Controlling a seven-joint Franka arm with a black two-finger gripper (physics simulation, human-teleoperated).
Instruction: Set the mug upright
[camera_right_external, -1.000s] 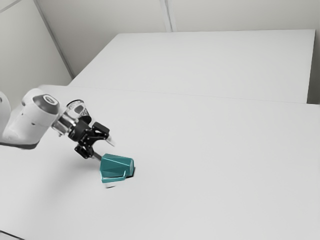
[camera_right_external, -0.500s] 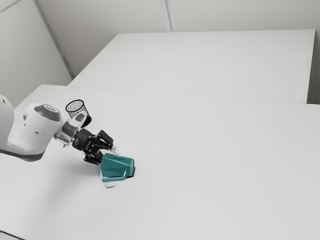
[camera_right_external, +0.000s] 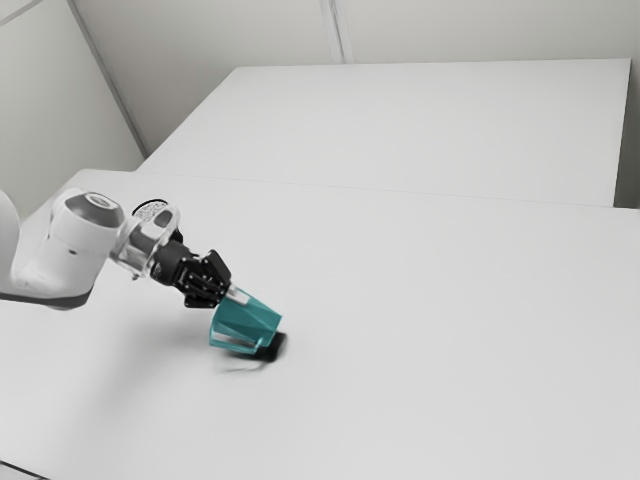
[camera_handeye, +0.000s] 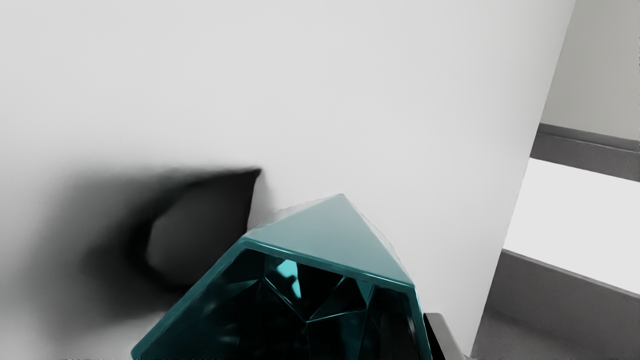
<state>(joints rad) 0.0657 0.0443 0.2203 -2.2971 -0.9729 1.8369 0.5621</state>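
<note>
Left of the centre of the exterior view, my fingers (camera_right_external: 238, 294) are closed on one wall of the teal mug (camera_right_external: 246, 322), one finger inside the mouth and the other outside. The mug is tilted, not upright, its mouth toward my hand; from the dark shadow (camera_right_external: 272, 348) beside it, I judge it is at least partly off the surface (camera_right_external: 450, 300). So the step in hand is, I think, the turning of the held mug. Next I should turn its mouth upward, then lower the base flat before I open. The thin wall could slip while it turns. Open room is wide toward the right of the frame. At upper left, a dark-rimmed container (camera_right_external: 151, 208) stands partly behind my arm (camera_right_external: 85, 240), so I should not swing back there. One surface edge crosses the lower left corner, well apart from the mug.
</note>
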